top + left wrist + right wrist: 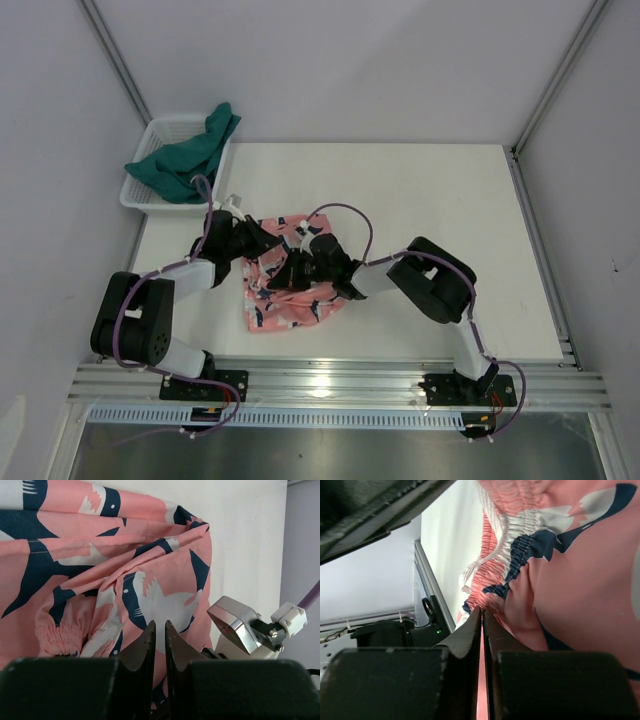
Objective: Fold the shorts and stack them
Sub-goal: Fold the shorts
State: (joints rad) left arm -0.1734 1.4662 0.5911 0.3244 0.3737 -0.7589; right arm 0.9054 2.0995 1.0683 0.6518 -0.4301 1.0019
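White tabletop (440,200) inside a pale walled booth. On the right gripper (482,611) the jaws are pressed together on a thin pink fold of the shark-print shorts (288,308), just beside the gathered waistband. On the left gripper (159,625) the jaws stand nearly closed, with pink cloth showing in the slit, apparently pinching another fold. Your two grips sit close together over the garment, which lies crumpled left of the tabletop's middle.

Risks, as judged: so thin a bite may slip when you lift, pulling from neighbouring points may rope the cloth instead of spreading it, and the wrists may collide. The teal shorts (190,160) lie in the mesh basket (130,197) at the far left corner, draped over its rim, where they may snag.
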